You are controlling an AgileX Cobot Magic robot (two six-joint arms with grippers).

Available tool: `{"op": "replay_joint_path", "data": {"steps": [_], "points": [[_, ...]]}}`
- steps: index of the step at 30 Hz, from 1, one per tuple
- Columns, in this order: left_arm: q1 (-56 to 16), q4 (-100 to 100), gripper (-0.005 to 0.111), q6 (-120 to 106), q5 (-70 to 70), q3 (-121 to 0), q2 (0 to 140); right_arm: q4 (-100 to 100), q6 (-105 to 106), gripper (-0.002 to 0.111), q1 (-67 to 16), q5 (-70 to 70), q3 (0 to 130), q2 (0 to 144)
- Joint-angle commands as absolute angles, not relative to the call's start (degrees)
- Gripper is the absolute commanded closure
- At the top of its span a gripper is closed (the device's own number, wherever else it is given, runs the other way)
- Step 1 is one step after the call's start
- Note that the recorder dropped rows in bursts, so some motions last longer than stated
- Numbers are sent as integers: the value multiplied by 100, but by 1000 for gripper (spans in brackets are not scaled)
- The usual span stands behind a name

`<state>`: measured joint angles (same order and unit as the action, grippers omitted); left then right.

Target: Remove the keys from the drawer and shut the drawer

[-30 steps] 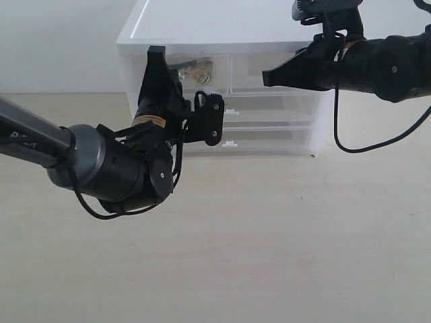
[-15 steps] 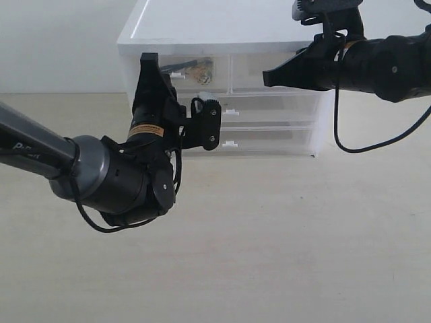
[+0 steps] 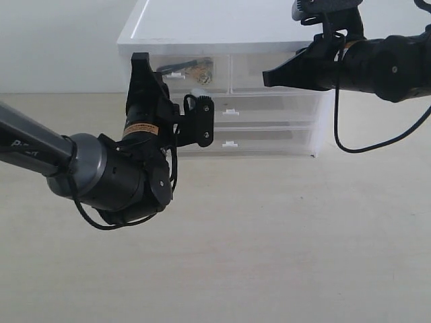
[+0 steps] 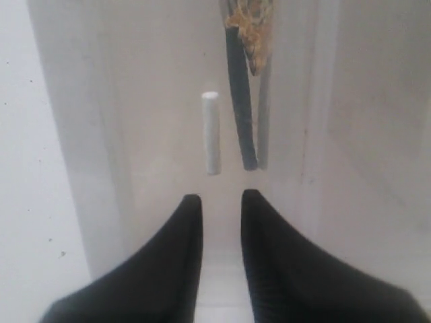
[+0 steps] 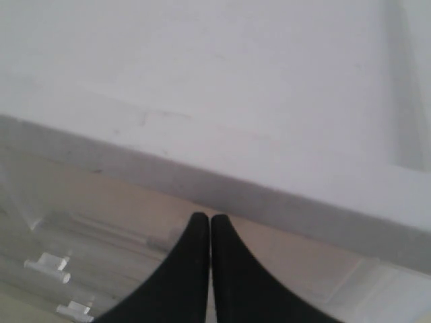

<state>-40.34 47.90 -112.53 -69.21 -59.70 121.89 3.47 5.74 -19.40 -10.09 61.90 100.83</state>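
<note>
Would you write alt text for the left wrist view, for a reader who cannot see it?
The left hand, slightly open and empty, points at the small white handle of a drawer. Through its cloudy front show keys on a black cord.

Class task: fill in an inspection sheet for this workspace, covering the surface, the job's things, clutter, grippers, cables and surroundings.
Surface: beige tabletop carrying a white cabinet.
Job's things: the keys lie inside the top left drawer, seen through its translucent front; its tab handle is not gripped.
Clutter: nothing seen.
Grippers: left gripper open, empty, facing the tab handle; right gripper shut, empty, in front of the top right drawer.
Cables: a black cable loops under the right arm; another hugs the left arm.
Surroundings: plain white wall.
</note>
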Motion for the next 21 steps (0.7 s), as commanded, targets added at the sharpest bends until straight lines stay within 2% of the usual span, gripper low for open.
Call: {"op": "replay_joint_path", "data": {"steps": [1,14,16,21], "points": [[-3979,4764,73,-11267,-6996,-6012,12142,390,589,108,-1891,-2359,6352,10193],[-3757,4952,74,-11820,-6675,-6502,12142,390,589,108,-1891,-2359,6352,10193],[-3757,4952,78,-11824,-6672,-6505,12142,390,589,108,-1891,-2359,6352,10193],[-3757,4899,101,-12107,-6469,-6505,12142,390,591,108,-1891,-2372,6352,10193]]}}
